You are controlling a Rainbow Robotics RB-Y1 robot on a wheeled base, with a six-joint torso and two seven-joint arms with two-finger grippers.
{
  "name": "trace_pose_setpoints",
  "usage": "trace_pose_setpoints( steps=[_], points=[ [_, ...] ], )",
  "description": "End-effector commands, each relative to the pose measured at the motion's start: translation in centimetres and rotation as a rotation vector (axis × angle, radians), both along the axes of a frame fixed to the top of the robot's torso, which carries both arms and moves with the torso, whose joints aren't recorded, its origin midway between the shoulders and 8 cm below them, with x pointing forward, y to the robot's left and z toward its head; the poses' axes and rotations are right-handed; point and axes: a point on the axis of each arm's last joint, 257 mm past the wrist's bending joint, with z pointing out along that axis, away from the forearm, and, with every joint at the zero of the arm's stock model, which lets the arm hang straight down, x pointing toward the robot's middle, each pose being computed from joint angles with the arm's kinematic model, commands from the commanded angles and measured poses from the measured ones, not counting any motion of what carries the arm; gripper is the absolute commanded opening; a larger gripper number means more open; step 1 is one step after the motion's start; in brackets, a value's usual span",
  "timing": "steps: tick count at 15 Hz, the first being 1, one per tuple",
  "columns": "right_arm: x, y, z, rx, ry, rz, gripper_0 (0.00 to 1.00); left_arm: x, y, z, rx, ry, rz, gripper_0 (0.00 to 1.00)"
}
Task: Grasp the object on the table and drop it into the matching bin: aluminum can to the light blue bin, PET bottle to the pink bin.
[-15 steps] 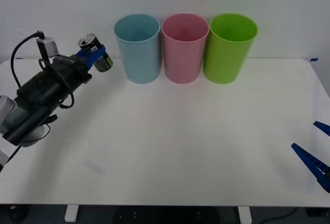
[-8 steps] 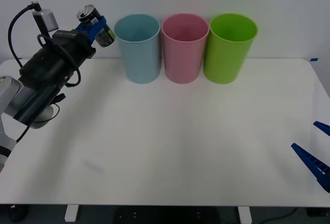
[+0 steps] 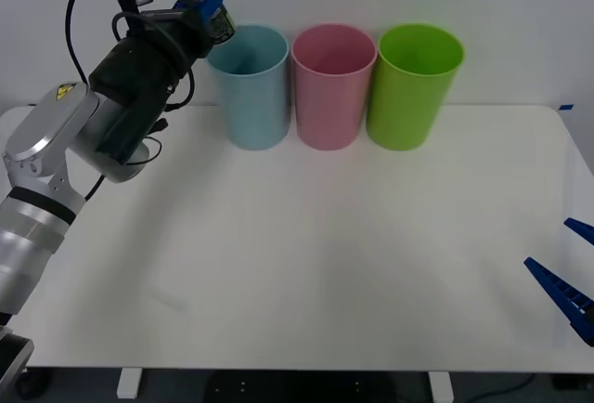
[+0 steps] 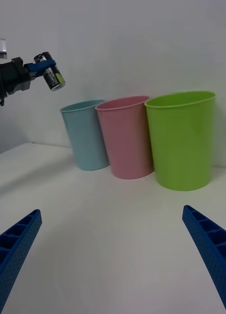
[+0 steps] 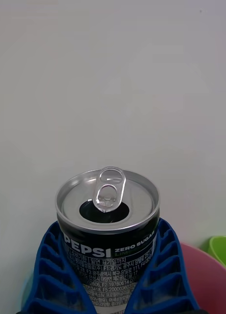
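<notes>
One aluminum can (image 3: 206,6) between left fingers (image 3: 214,1), base hidden.

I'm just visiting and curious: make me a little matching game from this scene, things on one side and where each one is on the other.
Things:
1. aluminum can
2. light blue bin
3. pink bin
4. right pincer

Places:
A. middle of the row of three bins
B. open, low at the table's right edge
C. held in the left pincer, up in the air by the blue bin's rim
D. leftmost of the three bins

Pairs: 1-C, 2-D, 3-A, 4-B
</notes>
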Motion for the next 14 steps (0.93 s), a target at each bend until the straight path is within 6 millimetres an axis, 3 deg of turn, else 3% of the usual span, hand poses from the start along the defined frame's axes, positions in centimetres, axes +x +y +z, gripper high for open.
trace_pose_setpoints(
  steps=[1,9,14],
  points=[
    [0.0,0.0,0.0,0.000,0.000,0.000,1.00,2.5,-1.5,-0.1,0.046,0.031,0.035,0.00],
    [0.0,0.0,0.0,0.000,0.000,0.000,1.00,7.3,-4.6,-0.3,0.141,0.098,0.107,0.01],
    [0.0,0.0,0.0,0.000,0.000,0.000,1.00,7.6,-5.6,-0.3,0.156,0.101,0.131,0.00]
  ],
)
